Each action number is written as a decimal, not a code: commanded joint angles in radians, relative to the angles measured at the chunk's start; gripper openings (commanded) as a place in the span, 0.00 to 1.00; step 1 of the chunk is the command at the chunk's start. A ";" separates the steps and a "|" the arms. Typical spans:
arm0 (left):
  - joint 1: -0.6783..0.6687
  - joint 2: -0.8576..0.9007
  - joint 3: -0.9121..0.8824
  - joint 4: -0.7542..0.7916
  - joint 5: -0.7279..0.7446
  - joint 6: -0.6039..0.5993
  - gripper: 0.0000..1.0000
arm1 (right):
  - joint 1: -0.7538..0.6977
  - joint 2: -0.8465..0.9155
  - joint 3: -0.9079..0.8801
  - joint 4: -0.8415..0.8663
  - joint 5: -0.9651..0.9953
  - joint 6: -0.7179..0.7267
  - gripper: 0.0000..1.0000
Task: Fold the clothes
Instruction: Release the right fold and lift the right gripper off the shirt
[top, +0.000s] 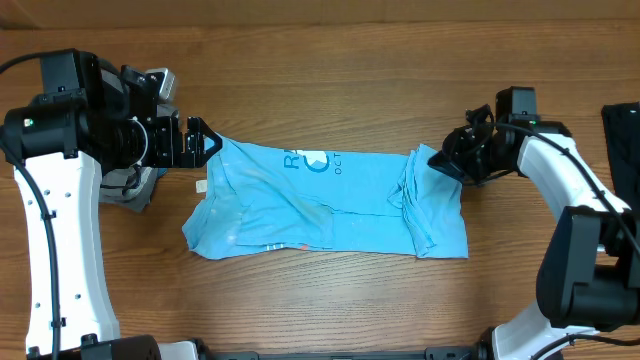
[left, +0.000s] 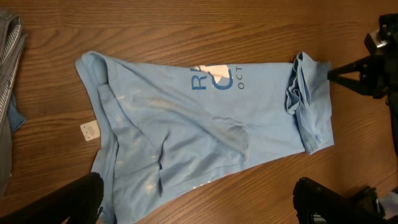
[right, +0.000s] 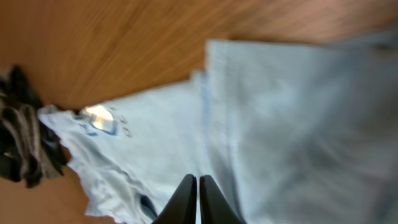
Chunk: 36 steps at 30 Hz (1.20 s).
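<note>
The right hand (top: 438, 160), closed, is empty just above the T-shirt (top: 300, 205) edge; verify grip before lifting. The left hand (top: 208, 140), wide open and empty, should take the opposite edge.

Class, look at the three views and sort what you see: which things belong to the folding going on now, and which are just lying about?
In the job: sky-blue T-shirt; right gripper, shut at its edge; left gripper, open beside it.
Lying about: grey garment under the left arm; black garment past the right arm.
</note>
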<state>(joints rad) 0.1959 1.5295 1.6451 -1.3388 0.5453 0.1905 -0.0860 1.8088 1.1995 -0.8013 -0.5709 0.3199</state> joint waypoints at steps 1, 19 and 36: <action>-0.005 0.001 0.009 0.004 -0.006 0.004 1.00 | -0.014 -0.059 0.039 -0.076 0.084 -0.063 0.08; -0.005 0.001 0.009 0.016 -0.006 0.004 1.00 | 0.167 -0.058 -0.256 -0.066 0.098 -0.081 0.05; -0.005 0.002 0.009 0.060 -0.142 0.005 1.00 | 0.235 -0.161 -0.020 -0.101 0.053 -0.142 0.34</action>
<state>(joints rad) 0.1959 1.5295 1.6451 -1.2823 0.4541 0.1905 0.1925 1.6993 1.0840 -0.9115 -0.6228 0.0811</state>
